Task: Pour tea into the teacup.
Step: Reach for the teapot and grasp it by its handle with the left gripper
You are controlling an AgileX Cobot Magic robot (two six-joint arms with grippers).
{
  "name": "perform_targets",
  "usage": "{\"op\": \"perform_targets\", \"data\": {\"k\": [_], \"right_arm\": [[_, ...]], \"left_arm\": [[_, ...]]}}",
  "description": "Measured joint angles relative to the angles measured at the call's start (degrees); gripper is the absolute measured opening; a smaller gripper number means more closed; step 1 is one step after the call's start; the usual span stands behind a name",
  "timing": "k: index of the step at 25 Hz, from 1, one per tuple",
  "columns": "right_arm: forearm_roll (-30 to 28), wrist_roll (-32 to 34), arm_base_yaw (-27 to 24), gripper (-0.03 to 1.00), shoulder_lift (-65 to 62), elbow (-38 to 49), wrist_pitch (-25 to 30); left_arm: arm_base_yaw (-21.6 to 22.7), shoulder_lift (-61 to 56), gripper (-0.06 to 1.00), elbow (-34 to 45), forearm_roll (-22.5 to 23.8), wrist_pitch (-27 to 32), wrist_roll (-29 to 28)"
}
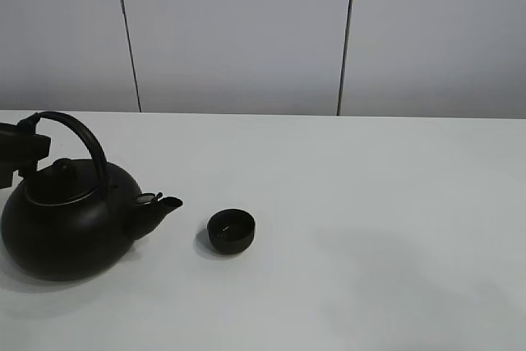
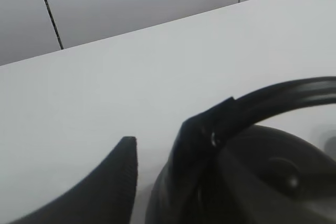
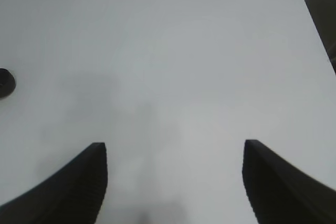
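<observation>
Seeing teacup [image 1: 231, 231] upright on bench [image 1: 370, 203], mouth up, left of centre in the high view and toward the front. Can't tell what is inside, too dark. Sits just beside the spout [image 1: 160, 207] of the kettle [image 1: 70, 228], on its right, apart from it, not touching. Also catching it at the very edge of the right wrist view, well apart from that arm.

Reading kettle as upright on bench at the far left of the high view: lid [image 1: 62, 178] on, arched handle [image 1: 86, 133] standing up, spout aimed right, toward the teacup.

Finding left end effector [image 1: 18, 150] at the left end of the handle, partly cut off by the frame edge in the high view. In the left wrist view, making out only one finger [image 2: 113, 182], clear of the handle, a strip of bare bench in the gap. Not seeing the second finger; handle and kettle body fill that side of the view. Can't tell whether clamped on the handle or apart.

Not finding right end effector [image 3: 174, 144] in the high view. In the right wrist view, seeing both fingers [image 3: 79, 182] spread wide apart, nothing between them but bare bench below. Gripping nothing.

Behind the bench, seeing plain grey wall panels [image 1: 238, 30] split by two dark vertical seams.
</observation>
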Motion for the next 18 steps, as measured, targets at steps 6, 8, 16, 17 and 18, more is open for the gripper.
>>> {"op": "perform_targets", "data": {"k": [6, 8, 16, 17, 18], "right_arm": [[0.0, 0.0, 0.0, 0.5, 0.0, 0.0, 0.0], [0.0, 0.0, 0.0, 0.5, 0.0, 0.0, 0.0], [0.0, 0.0, 0.0, 0.5, 0.0, 0.0, 0.0], [0.0, 0.0, 0.0, 0.5, 0.0, 0.0, 0.0], [0.0, 0.0, 0.0, 0.5, 0.0, 0.0, -0.08]], "left_arm": [[0.0, 0.0, 0.13, 0.0, 1.21, -0.1, 0.65], [0.0, 0.0, 0.13, 0.0, 1.04, -0.07, 0.65], [0.0, 0.0, 0.13, 0.0, 1.05, -0.5, -0.15], [0.0, 0.0, 0.13, 0.0, 1.05, -0.5, -0.46], [0.0, 0.0, 0.13, 0.0, 1.05, -0.56, -0.77]]}}
